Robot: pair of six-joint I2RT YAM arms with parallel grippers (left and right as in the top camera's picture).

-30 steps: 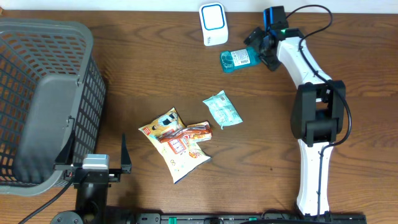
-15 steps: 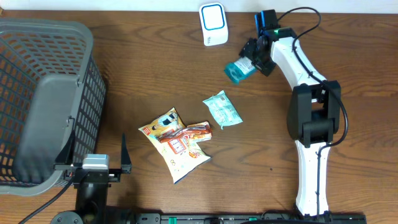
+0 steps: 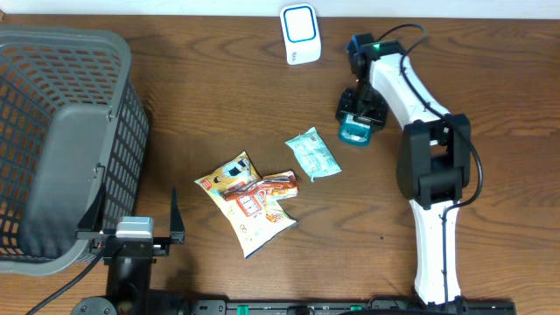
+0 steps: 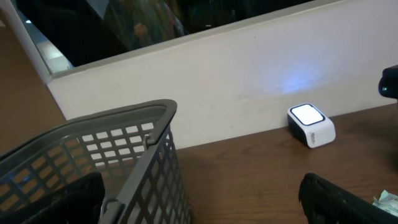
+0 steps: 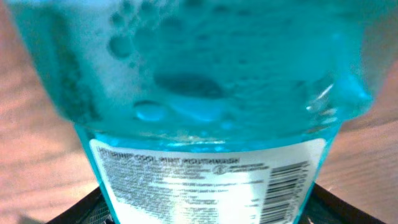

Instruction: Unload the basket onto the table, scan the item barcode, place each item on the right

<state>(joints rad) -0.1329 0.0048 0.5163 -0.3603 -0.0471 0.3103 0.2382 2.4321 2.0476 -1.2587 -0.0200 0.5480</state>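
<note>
The mouthwash bottle [image 3: 353,134], clear teal plastic with blue liquid, sits in the right end effector [image 3: 355,118], which pinches it between its fingers over the far right part of the bench [image 3: 219,105]. In the right wrist view the bottle fills almost the whole frame, with bubbles in the liquid and a white printed label [image 5: 205,180] across its lower part. A barcode [image 5: 289,186] runs along the label's right side, and dark finger parts show at both lower corners. From overhead, the white right arm [image 3: 411,87] bends back from the bottle toward its base near the bench's right front. Up and to the left of the bottle, close to the far edge, stands the barcode scanner [image 3: 299,33], a small white box with a lit blue-white window, apart from the bottle. Just in front of the bottle and a little left lies a teal snack packet [image 3: 312,154], not touching it. Further toward the front middle is a small overlapping heap of snack packets [image 3: 248,199] in yellow, white and red. A grey mesh basket [image 3: 61,140] takes up the left edge of the bench. The left end effector [image 3: 133,214] hangs at the front left corner beside the basket, its fingers spread wide with nothing between them.
</note>
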